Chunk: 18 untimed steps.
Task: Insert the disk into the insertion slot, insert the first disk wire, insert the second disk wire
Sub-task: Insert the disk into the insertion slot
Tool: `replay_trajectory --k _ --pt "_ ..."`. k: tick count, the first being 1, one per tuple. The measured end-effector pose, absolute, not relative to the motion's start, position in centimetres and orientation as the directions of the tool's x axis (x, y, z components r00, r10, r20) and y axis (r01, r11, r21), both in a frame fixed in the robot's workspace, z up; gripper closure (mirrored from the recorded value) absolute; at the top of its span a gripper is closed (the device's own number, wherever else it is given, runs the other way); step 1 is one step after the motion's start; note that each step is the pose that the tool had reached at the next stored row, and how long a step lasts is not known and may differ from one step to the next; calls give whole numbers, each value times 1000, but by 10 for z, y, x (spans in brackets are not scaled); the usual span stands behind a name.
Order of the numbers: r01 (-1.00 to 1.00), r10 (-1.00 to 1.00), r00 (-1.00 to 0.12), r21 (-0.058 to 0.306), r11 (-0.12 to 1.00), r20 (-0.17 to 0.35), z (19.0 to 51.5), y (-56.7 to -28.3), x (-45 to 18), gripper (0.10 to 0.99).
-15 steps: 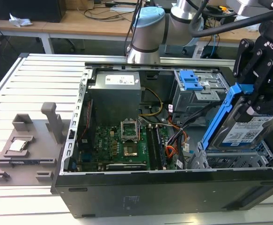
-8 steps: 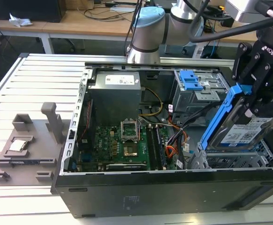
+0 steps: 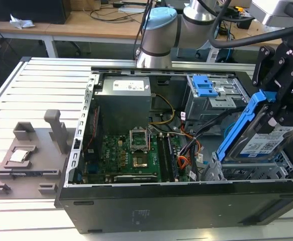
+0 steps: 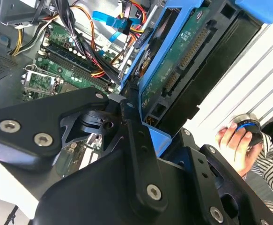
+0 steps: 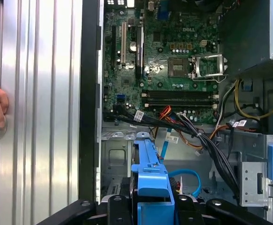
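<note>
My gripper (image 3: 276,111) is shut on the disk (image 3: 259,143), a drive with a white-and-silver label in a bright blue caddy. The disk hangs tilted, its low end just above the insertion slot (image 3: 252,173), a silver perforated cage in the open computer case at the exterior view's right. In the second wrist view the disk (image 4: 188,56) shows its green circuit board and connector side, with a black finger (image 4: 127,117) against the caddy frame. In the first wrist view the caddy edge (image 5: 150,178) points toward the silver cage (image 5: 115,154). Loose black, orange and blue cables (image 5: 188,136) lie beside the cage.
A taller grey cage with a blue latch (image 3: 206,88) stands behind the slot. The motherboard (image 3: 131,155) and the power supply (image 3: 123,98) lie toward the exterior view's left. A grey fixture (image 3: 30,155) rests on the slatted table. A person's hand (image 4: 234,138) holds a round knob beside the case.
</note>
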State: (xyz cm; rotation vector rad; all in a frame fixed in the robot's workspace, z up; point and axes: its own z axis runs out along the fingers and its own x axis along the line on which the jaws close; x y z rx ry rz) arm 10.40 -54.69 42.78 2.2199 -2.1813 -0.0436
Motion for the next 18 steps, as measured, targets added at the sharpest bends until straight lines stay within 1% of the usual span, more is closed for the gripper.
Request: replay_trajectory --k 7,18 --pt "-999 -1000 18 42 -18 0 422 -547 104 722" --pt "-999 -1000 18 44 -18 0 404 -547 104 722"
